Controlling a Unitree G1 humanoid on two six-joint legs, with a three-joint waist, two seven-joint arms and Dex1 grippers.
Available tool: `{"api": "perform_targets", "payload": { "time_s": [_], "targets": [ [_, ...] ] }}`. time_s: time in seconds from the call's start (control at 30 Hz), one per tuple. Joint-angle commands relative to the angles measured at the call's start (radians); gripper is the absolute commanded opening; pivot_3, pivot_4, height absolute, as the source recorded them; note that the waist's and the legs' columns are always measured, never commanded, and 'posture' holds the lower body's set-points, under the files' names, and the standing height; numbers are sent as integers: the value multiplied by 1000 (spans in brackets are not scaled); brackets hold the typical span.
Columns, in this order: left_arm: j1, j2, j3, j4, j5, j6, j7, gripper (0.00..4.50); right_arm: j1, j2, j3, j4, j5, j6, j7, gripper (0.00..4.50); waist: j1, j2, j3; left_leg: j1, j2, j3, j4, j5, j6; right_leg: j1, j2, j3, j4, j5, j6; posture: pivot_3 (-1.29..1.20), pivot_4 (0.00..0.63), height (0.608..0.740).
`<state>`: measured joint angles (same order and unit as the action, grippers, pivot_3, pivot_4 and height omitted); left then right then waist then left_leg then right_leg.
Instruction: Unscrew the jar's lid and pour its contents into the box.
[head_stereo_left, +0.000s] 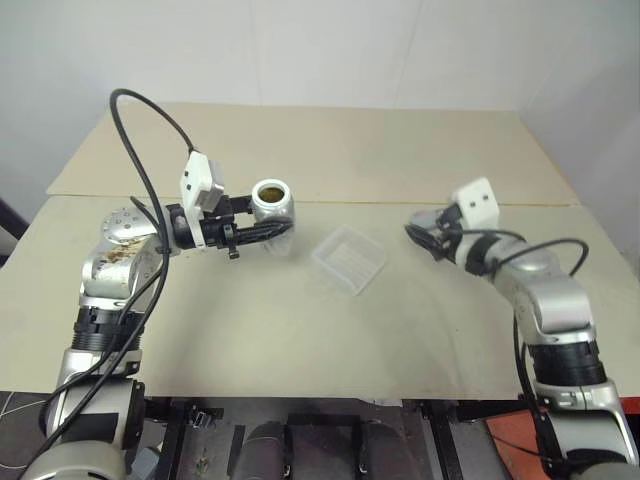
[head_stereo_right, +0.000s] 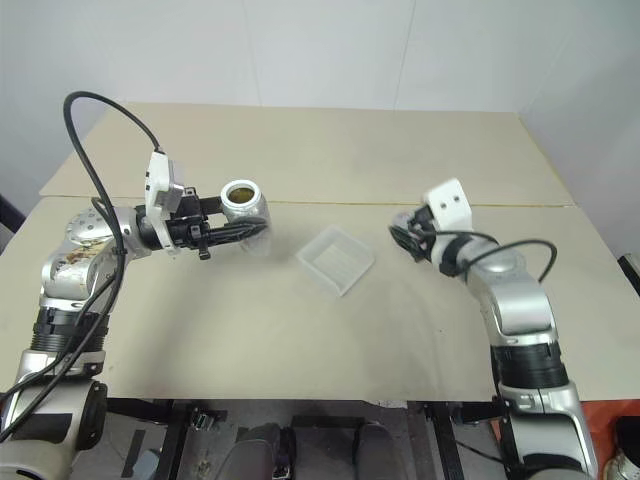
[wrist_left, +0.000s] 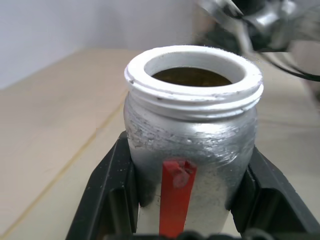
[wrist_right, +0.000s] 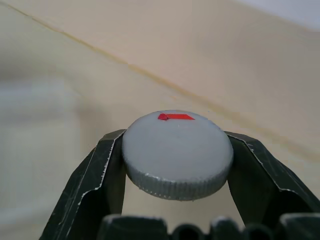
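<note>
- Clamped between the right gripper (wrist_right: 176, 165)'s two black fingers (wrist_right: 95, 175) is the lid (wrist_right: 177, 152), a round grey screw cap with a ribbed edge, lying flat with its top face up.
- On the lid's top, close to the rim, sits a small red mark (wrist_right: 176, 116); no writing can be read on it.
- From the head views, the right gripper (head_stereo_left: 425, 232) hangs above the table (head_stereo_left: 400, 150) on the robot's right, off to the right of the box (head_stereo_left: 349, 259) and apart from it, the forearm reaching forward with a white camera block on the wrist.
- Closed on the jar (wrist_left: 192, 145), the left gripper (wrist_left: 192, 200) has one black finger (wrist_left: 112, 185) pressed against each side of the silvery-grey body.
- A vertical red stripe (wrist_left: 176, 197) runs down the jar's front over a pale patch; no lettering shows.
- Uncapped, the jar has a white threaded neck, and brown contents (wrist_left: 191, 77) lie dark inside the mouth.
- Seen from the head, the left gripper (head_stereo_left: 262, 228) points level toward the robot's right, holding the jar (head_stereo_left: 272, 203) upright above the table, just to the left of the box.
- The box is a shallow clear plastic tray resting on the beige table between the two grippers; nothing can be made out inside it.
</note>
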<state>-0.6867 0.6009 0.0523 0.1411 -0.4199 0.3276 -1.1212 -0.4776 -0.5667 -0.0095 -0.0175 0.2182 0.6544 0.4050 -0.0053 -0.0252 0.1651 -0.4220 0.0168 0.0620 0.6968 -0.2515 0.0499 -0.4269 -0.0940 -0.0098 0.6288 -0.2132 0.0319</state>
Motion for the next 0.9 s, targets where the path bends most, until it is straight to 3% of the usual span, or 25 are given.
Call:
{"api": "perform_targets", "payload": {
  "time_s": [0.03, 0.17, 0.23, 0.37, 0.6, 0.73, 0.9],
  "targets": [
    [-24, -17, 20, -11, 30, -30, 85, 1931, 34, 16, 19, 0, -42, 8, -26, 2742, -1, 0, 0, 0, 0, 0, 0, 0, 0, 0, 0, 0, 0, 0, 0, 0, 150, 740],
    [-56, -47, 10, 15, 71, -50, 160, 1931, 54, 19, 30, -9, -48, 76, -12, 2742, -7, 0, 0, 1, 0, 0, 0, 0, 0, 0, 0, 2, -1, 0, 0, 0, 150, 740],
    [-76, -71, -8, 30, 116, -85, 210, 1931, 52, -5, 34, -34, -42, 125, 15, 3479, -7, 0, 0, 2, 0, 0, 1, 0, 0, 2, 0, 1, -1, 0, 0, 0, 150, 740],
    [-108, -97, -78, 80, 268, -248, 300, 1931, 19, -85, -12, -166, 54, 246, 127, 4462, 4, 0, 0, 2, -1, 0, 0, 0, 0, 2, 0, 1, -2, 0, 0, 0, 150, 740],
    [-210, -91, -275, 327, 699, -783, 582, 1931, -104, -167, -110, -330, 339, 468, 323, 4462, 12, 0, 0, 2, -1, 0, 0, 0, 0, 2, 0, 1, -3, 0, 0, 0, 150, 740],
    [-366, -52, -499, 495, 1150, -1038, 973, 1931, -162, -171, -90, -349, 430, 520, 379, 4462, 20, 0, 0, 1, -1, 0, 0, 0, 0, 2, -1, 0, -3, 1, 0, 0, 150, 740],
    [-581, -98, -828, 665, 1659, -936, 1503, 1931, -206, -168, -56, -340, 436, 500, 377, 4462, 32, 0, 0, -2, -2, 0, 2, -2, 3, 2, -2, -2, -2, 2, 3, 0, 150, 740]
  ]
}}
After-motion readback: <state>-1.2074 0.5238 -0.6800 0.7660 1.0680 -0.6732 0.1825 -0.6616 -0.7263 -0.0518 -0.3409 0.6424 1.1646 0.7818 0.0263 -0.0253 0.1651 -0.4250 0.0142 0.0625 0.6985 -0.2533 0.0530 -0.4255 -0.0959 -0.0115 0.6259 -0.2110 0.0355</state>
